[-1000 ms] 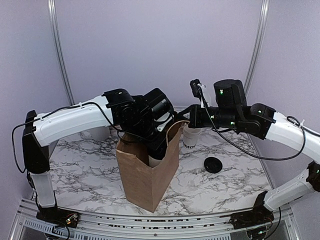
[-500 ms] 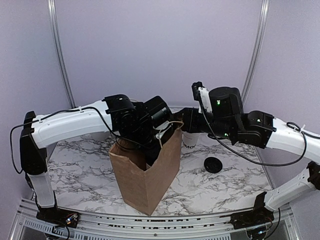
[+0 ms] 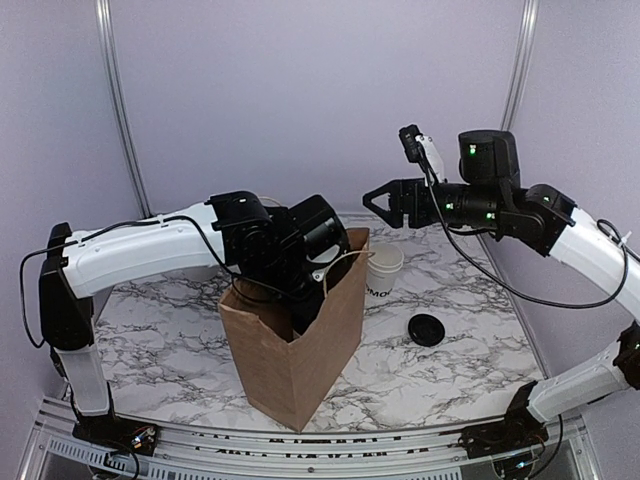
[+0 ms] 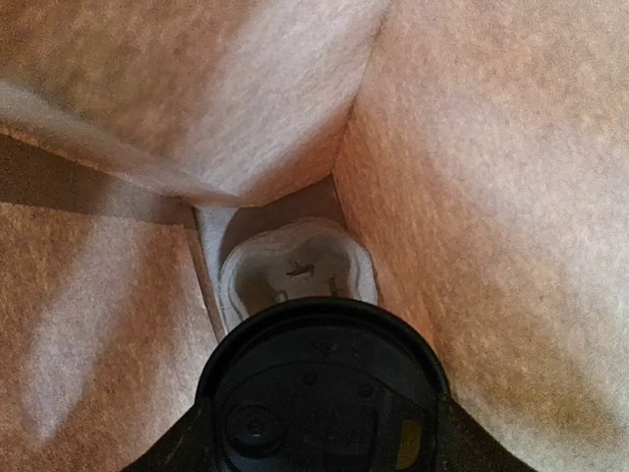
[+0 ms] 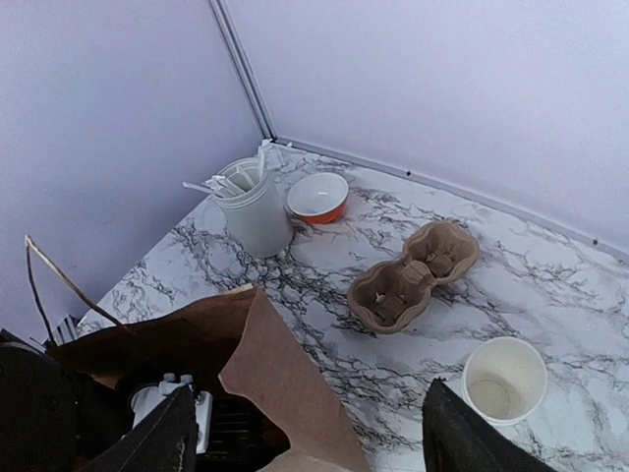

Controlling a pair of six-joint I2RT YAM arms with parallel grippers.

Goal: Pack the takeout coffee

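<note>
Your left pincer is clenched on the takeout coffee. In the left wrist view the cup's round black lid fills the space between the two dark fingers, which meet its rim on either side. The cup's white side is hidden under the lid.

Cup and pincer are both down inside the brown paper bag, whose walls stand close around the pincer. Straight beyond the pincer tips, at the bag's bottom, lies a pale moulded shape. You cannot tell what it is or whether the cup touches it. From above, the left arm shows, bending into the bag's mouth.

Your right pincer is released, its jaws wide apart and holding nothing. It is raised over the table, past the bag's far right corner. Below it a lidless white cup stands just beside the bag. A loose black lid lies on the marble, apart from that cup.

Ahead of the right pincer, its wrist view shows a cardboard cup carrier, an orange bowl and a grey-white utensil holder with white cutlery.
</note>
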